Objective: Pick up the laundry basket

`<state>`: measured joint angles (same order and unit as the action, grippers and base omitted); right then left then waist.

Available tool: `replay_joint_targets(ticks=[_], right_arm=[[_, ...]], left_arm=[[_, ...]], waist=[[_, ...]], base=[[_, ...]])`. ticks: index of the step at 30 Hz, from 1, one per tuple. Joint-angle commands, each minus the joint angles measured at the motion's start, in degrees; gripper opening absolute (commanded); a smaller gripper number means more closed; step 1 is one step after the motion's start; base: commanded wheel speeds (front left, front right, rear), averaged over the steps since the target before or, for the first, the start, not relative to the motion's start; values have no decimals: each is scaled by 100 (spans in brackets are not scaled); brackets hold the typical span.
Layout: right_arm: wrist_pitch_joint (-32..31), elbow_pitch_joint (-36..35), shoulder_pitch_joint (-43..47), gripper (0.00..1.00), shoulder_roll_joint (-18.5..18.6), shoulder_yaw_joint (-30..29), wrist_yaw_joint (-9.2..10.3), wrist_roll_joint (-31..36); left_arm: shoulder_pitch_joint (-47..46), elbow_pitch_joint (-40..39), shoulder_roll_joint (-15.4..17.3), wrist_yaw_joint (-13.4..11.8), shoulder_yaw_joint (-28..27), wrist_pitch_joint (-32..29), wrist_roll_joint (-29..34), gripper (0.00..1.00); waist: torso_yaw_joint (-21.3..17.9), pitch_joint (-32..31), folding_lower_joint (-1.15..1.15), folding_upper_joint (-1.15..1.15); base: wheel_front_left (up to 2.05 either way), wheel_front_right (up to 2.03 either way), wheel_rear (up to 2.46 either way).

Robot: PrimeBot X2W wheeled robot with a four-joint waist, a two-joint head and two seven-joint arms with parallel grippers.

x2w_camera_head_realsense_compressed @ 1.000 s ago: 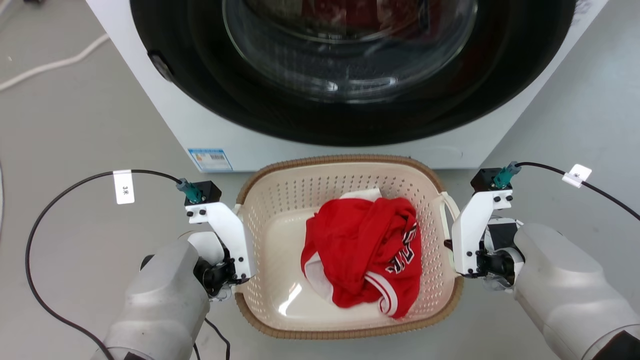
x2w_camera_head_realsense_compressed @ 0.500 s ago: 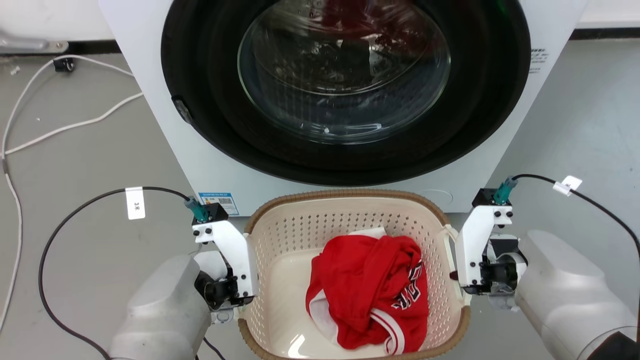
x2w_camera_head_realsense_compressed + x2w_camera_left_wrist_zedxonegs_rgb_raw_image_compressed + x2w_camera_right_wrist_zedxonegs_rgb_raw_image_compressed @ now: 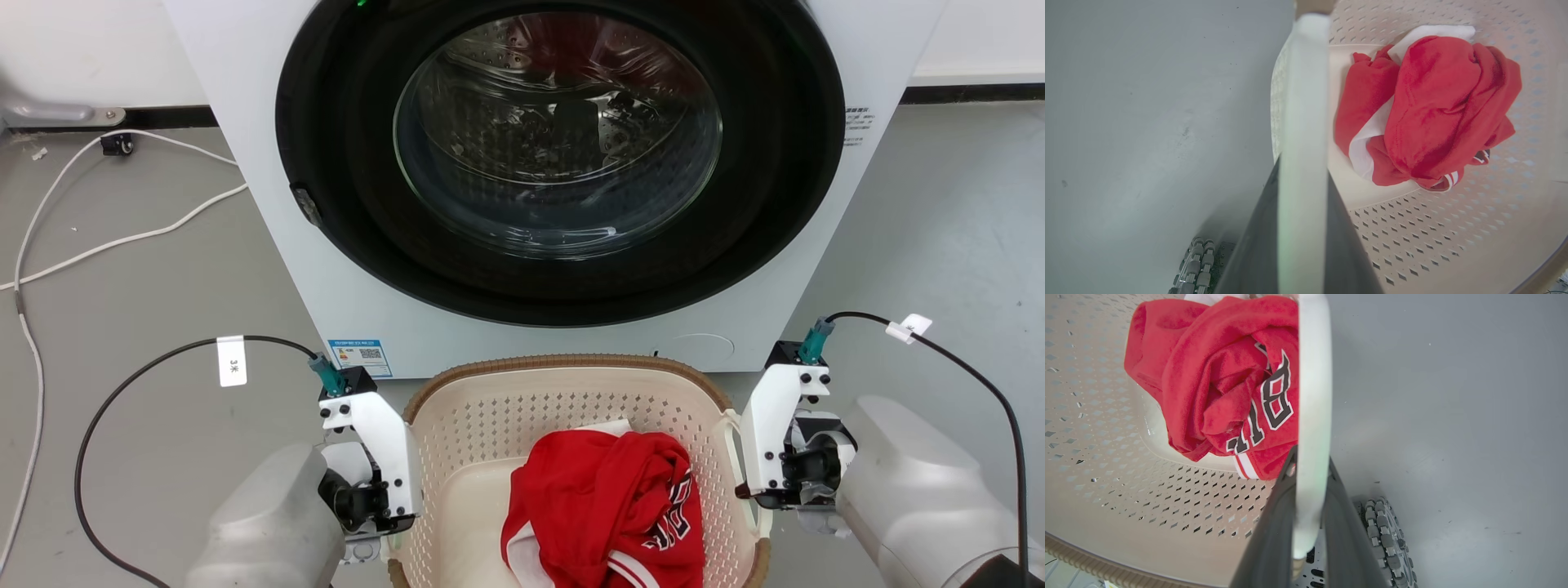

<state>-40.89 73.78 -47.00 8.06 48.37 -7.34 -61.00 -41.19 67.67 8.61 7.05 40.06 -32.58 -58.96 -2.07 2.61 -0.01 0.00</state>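
The laundry basket [image 3: 563, 364], cream with perforated sides and a brown woven-look rim, sits level between my two arms in front of the washing machine. In the left wrist view my left gripper [image 3: 1302, 183] is shut on the basket's white left handle [image 3: 1306, 102], one dark finger on each side of it. My right gripper [image 3: 1310, 469] is shut the same way on the white right handle [image 3: 1312, 375]. In the head view the left gripper [image 3: 390, 510] and right gripper [image 3: 747, 490] press against the basket's sides. A crumpled red jersey [image 3: 604, 506] with white trim lies inside.
The white washing machine [image 3: 326, 269] with its dark round glass door [image 3: 559, 139] stands directly behind the basket. A white cable [image 3: 122, 238] runs across the grey floor at far left. My base's roller wheels [image 3: 1388, 539] show under the right handle.
The whole head picture has shifted, so the camera moved: more of the washer door shows and the basket lies lower in view. Both grippers keep their hold on the handles.
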Motion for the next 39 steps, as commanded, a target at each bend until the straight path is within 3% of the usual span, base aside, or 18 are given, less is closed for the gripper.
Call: replay_joint_targets(ticks=[1, 39], right_arm=[[-29, -23, 75, 0, -138, -17, -27, -12], [-148, -8, 236, 0, -168, -435, -28, 264]], left_arm=[[26, -87, -130, 76, -8, 29, -75, 0], [107, 15, -108, 78, 285, 225, -469, 0]], waist=[[2, 2, 1, 0], [-6, -79, 1, 0]], base=[[0, 0, 0], [0, 0, 0]])
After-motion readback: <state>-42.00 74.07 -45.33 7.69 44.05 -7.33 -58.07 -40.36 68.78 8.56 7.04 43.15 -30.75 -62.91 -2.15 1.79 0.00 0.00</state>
